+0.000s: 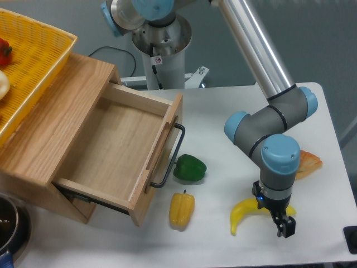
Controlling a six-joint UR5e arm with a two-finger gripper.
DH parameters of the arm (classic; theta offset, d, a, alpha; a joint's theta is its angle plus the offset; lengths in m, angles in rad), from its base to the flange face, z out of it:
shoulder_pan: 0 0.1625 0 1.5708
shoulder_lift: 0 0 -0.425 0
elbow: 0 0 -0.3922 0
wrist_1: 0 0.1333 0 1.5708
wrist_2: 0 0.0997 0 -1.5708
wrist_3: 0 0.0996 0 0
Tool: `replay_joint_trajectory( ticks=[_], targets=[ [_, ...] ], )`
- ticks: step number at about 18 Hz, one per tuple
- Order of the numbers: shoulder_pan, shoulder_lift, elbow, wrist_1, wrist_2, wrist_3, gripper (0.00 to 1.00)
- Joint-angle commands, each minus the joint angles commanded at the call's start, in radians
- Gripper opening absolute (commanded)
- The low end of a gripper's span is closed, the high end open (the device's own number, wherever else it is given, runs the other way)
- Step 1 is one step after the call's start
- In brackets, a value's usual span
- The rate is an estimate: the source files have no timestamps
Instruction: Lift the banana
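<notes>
While the banana lies lengthwise left to right, the gripper straddles its middle – whether its jaws are clamped I cannot tell

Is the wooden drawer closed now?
No, the wooden drawer is pulled out, its bare inside open to view, with its black handle near the green pepper.

A white counter is seen. At left a wooden box is set, its drawer pulled open, black handle toward the right. A yellow basket is rested on the box top. A green pepper is placed just right of the handle; a yellow pepper nearer. An orange pastry wedge is partly hidden at far right.
</notes>
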Motion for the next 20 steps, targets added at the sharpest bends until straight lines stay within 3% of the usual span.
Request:
replay_joint_trajectory(
  ticks=[4,8,12,14,17,20],
  targets=[
    [-0.015,0.041,-0.069,0.002,-0.003,-0.053,1.0],
    [-0.069,0.055,-0.074,0.0,0.003,-0.077,1.0],
    [-0.098,0.176,-0.175,0.0,0.006,-0.109,1.0],
    [-0.092,0.204,-0.189,-0.008,0.008,-0.109,1.0],
    [-0.069,0.187,-0.193,-0.02,0.008,-0.103,1.0],
    [-0.029,0.123,-0.167,-0.018,0.026,-0.095,1.0]
  ],
)
